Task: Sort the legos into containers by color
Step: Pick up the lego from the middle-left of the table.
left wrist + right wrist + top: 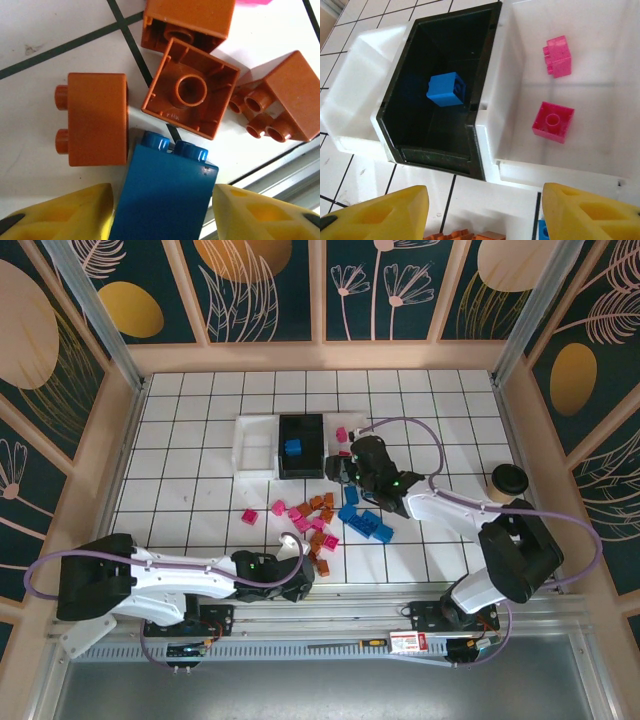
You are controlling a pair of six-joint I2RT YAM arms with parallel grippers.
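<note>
Lying on its side near the table's [35,150] front edge, blue lego [165,212] sits squarely between the left gripper's [162,192] fingers, studs pointing away from the wrist, long axis along the fingers. Jaws stand close against its flanks; firm grip or bare contact, cannot tell. Orange legos [95,120] crowd just beyond. Right gripper [484,189], jaws apart and empty, hovers by black tray [395,100], which holds a second blue lego [446,89].

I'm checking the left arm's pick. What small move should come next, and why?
Probably squeeze the left tool shut on the blue brick before lifting. Its yellow fingers flank that brick closely, but a firm pinch isn't evident, and orange bricks crowd its studded end.
</note>
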